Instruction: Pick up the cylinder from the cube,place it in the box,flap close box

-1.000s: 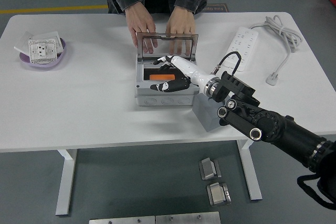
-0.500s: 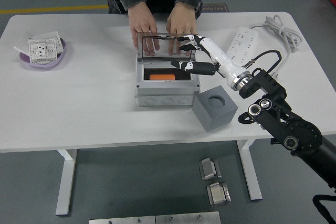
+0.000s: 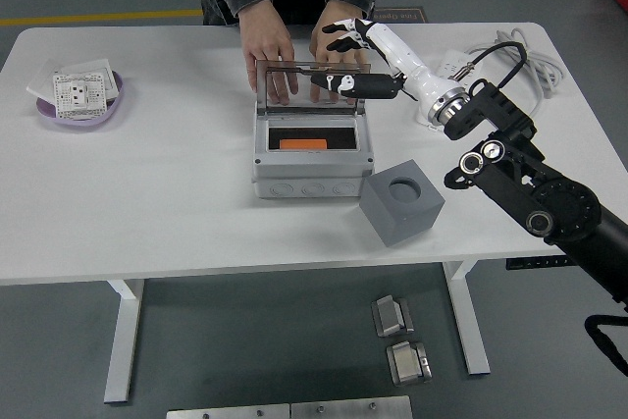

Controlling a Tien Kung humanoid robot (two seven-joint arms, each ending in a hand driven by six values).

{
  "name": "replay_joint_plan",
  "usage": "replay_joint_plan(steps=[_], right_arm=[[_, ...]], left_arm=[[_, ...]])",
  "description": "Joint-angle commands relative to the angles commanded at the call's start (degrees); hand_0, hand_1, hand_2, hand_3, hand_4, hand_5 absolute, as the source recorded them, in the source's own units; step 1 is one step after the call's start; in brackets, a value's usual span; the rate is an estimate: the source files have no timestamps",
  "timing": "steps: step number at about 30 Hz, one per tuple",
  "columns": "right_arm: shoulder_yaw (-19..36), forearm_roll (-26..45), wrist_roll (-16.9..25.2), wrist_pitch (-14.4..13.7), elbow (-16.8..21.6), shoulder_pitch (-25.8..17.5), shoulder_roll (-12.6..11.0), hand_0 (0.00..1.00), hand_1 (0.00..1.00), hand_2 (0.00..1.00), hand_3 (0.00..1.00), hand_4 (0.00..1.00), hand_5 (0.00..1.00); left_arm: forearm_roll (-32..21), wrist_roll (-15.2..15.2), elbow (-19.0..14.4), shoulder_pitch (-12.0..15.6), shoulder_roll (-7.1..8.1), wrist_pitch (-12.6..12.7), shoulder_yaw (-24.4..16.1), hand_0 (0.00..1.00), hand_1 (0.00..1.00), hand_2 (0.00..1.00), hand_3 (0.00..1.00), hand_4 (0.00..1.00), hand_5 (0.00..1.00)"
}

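An orange cylinder (image 3: 303, 144) lies inside the open grey box (image 3: 310, 182) at the table's middle. The box's clear lid (image 3: 294, 80) stands upright at its far side. A grey cube (image 3: 402, 208) with an empty round hole on top sits right of the box. My right hand (image 3: 345, 54) is open, fingers spread, raised behind the lid's right top corner, its thumb at the lid's top edge. A person's two hands (image 3: 265, 46) rest on the table behind the lid. My left arm is out of view.
A purple dish (image 3: 44, 111) holding a white socket plate sits at the far left. A white power strip (image 3: 457, 71) with its grey cable (image 3: 525, 61) lies at the far right, under my right forearm. The table's front edge runs close below the cube.
My right hand has left the inside of the box empty and risen back and to the right, up behind the lid's top. The cube, hidden behind my arm before, now shows. The cylinder stays in the box.
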Motion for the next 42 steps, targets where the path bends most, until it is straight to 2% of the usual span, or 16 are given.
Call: replay_joint_plan(steps=[11,20,32,38,42], right_arm=[[-10.7,5.3,1.9,-0.8,-14.7,12.6,5.5,0.844,0.734,0.697,0.792,0.947,0.448],[-18.8,10.7,4.0,-1.6,-24.6,16.3,8.4,0.845,0.733,0.697,0.792,0.941,0.459],[-26.5,16.3,6.1,-1.9,-28.8,16.5,9.3,0.845,0.734,0.696,0.786,0.937,0.465],[-27.5,16.3,6.4,-1.9,-28.7,15.7,9.2,0.844,0.731,0.693,0.784,0.937,0.467],[-26.3,14.4,6.4,-1.9,-27.3,14.9,8.8,0.844,0.731,0.693,0.782,0.938,0.470]], left_arm=[[-0.3,0.0,0.0,-0.4,0.29,0.0,0.7,0.749,0.764,0.781,0.905,0.755,0.250],[0.0,0.0,-0.1,-1.2,0.59,0.1,1.2,0.749,0.764,0.781,0.905,0.755,0.252],[0.4,0.0,-0.2,-1.8,0.97,0.1,1.1,0.749,0.764,0.781,0.905,0.756,0.252],[0.6,0.0,-0.2,-1.8,0.94,0.1,1.0,0.749,0.764,0.781,0.905,0.755,0.252],[0.6,0.0,-0.2,-1.6,0.87,0.1,0.9,0.749,0.764,0.781,0.905,0.755,0.252]])
